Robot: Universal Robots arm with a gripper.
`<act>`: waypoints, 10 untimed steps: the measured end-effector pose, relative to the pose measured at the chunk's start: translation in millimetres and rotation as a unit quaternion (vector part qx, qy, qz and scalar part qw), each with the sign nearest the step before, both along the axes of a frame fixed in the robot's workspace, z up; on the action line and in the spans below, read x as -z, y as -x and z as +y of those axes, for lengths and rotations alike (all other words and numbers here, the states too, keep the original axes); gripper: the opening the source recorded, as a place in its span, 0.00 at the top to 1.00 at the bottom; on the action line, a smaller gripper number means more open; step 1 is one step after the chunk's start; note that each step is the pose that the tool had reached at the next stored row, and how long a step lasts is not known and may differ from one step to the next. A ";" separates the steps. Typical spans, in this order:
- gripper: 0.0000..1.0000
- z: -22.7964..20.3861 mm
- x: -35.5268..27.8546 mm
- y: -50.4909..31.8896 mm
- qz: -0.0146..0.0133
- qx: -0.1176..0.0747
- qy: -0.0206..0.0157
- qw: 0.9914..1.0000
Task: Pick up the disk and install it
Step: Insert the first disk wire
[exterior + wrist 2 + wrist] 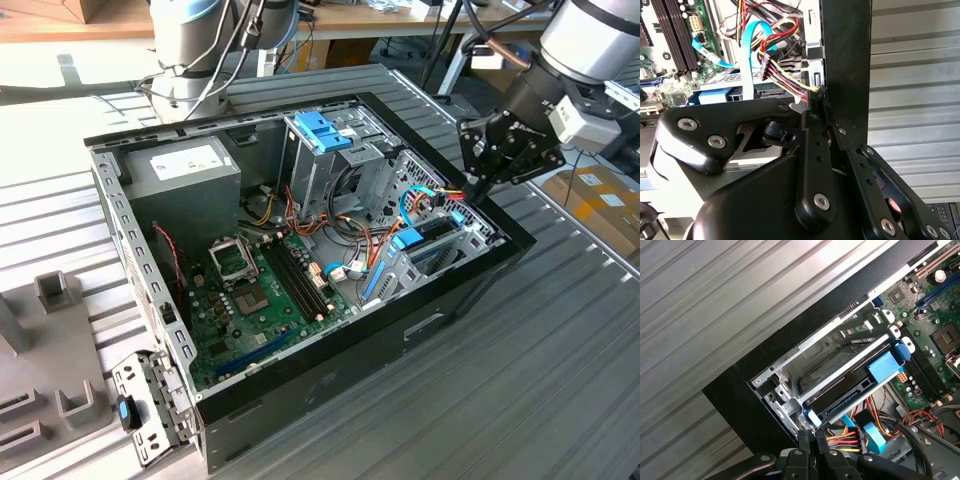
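Note:
The disk [852, 399], a dark drive with light-blue rails, lies flat inside the metal drive cage [830, 347] at the corner of the open computer case [400, 335]. The exterior view shows the disk [432, 252] low in that cage at the case's right end. My gripper [812, 436] is shut with a coloured power cable between its fingers. Its tips hang just off the disk's blue rail end, beside the black case wall [845, 60]. Whether they touch the rail I cannot tell. In the exterior view the gripper [478, 186] hovers over the case's right corner.
Other coloured power cables [777, 62] and a blue flat cable [746, 55] run close by the fingertips. A blue-handled metal cage [325, 135] stands upright mid-case, with the motherboard [250, 290] and power supply [185, 175] further left. A grey fixture [50, 330] sits on the ribbed table.

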State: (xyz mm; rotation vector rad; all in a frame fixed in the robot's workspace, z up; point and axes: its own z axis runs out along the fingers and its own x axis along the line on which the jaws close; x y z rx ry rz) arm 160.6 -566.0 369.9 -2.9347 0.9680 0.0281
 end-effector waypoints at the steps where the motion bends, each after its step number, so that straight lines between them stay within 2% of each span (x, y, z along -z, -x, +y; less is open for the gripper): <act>1: 0.83 -0.1 0.0 0.8 0.000 0.000 0.000 1.000; 3: 0.83 -0.5 0.0 3.6 0.000 0.000 0.000 1.000; 6: 0.83 -3.2 0.0 28.0 0.000 0.000 -0.005 1.000; 9: 0.83 -3.6 0.0 39.1 0.000 0.000 -0.006 1.000; 10: 0.83 -3.7 0.0 40.3 0.000 0.000 -0.006 1.000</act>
